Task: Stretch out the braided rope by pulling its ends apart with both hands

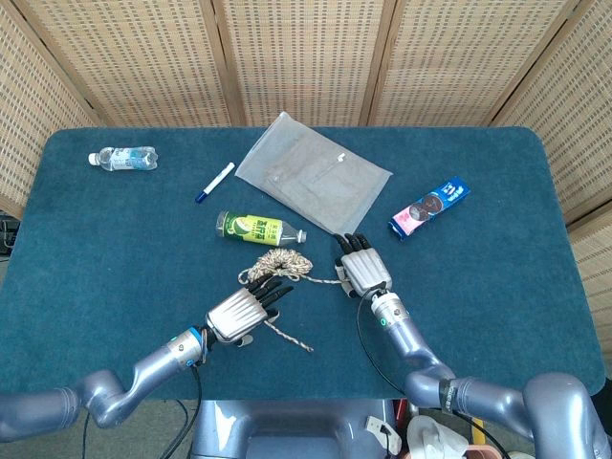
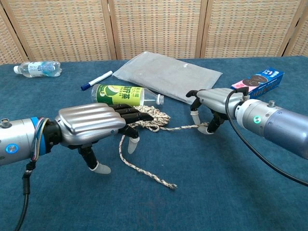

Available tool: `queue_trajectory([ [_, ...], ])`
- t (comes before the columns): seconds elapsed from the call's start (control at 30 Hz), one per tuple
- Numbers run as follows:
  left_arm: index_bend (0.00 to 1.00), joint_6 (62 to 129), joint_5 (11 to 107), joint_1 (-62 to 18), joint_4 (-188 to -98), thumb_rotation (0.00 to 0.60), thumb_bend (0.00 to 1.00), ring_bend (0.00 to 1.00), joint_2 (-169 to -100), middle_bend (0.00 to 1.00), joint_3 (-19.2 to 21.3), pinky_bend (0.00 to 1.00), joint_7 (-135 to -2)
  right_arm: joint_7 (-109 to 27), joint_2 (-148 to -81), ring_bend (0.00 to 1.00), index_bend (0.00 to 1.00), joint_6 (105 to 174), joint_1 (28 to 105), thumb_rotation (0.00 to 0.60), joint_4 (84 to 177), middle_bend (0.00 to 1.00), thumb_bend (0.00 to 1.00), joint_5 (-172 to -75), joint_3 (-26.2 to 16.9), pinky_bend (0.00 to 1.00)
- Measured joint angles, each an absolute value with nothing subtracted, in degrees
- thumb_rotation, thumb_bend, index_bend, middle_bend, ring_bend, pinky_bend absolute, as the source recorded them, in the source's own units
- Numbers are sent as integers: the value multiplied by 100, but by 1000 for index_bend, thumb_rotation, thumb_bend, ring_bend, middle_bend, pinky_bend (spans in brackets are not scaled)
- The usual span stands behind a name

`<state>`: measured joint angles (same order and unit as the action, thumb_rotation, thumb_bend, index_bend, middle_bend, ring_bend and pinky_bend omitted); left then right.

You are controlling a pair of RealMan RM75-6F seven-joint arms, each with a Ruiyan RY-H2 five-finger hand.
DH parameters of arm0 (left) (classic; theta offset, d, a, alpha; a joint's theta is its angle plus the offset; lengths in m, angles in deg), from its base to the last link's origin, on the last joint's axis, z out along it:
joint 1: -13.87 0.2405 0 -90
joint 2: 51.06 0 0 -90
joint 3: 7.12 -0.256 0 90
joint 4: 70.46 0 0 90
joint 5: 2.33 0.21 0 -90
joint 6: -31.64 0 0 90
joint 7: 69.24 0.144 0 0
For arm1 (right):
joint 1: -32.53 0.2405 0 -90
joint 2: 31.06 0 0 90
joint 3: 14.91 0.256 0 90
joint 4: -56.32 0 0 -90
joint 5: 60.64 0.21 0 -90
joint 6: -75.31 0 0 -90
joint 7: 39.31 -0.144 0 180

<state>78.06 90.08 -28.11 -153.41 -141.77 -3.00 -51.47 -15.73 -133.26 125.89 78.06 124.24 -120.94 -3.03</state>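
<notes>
The blue felt-like table [image 1: 115,249] carried everything, and beyond the right hand [image 1: 364,272] lay the largest item, a flat grey pouch [image 1: 314,175] with a soft matte face. Farther to that hand's right sat a glossy cookie packet [image 1: 429,207]; beyond the left hand [image 1: 240,312] lay a green-labelled bottle [image 1: 258,229] on its side, a slim marker [image 1: 215,182], and, well off to its left, a clear water bottle [image 1: 123,158]. The braided rope [image 1: 283,264], speckled tan and coarse, was bunched in a loose coil between the 2 hands, 1 strand running to the right hand and a free tail trailing toward the robot, beneath the left hand. The right hand's fingers [image 2: 212,123] curled down onto that strand and appeared to pinch it between finger and thumb, though the contact was too small to confirm. The left hand hovered over the tail, fingers apart and holding nothing. To do this step well, I judged the left hand should settle near the frayed tail end rather than mid-length, close firmly, then draw away slowly so the coil unwound without snagging.
</notes>
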Motion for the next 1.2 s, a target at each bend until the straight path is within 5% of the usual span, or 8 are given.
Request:
queue_trajectory([
  [1.2, 536, 7479, 8143, -3432, -14709, 600, 357, 0, -15057, 0, -347, 0, -4908, -1802, -13433, 0, 663, 12484, 7842, 600, 12214, 36, 383, -12121, -298, 0],
])
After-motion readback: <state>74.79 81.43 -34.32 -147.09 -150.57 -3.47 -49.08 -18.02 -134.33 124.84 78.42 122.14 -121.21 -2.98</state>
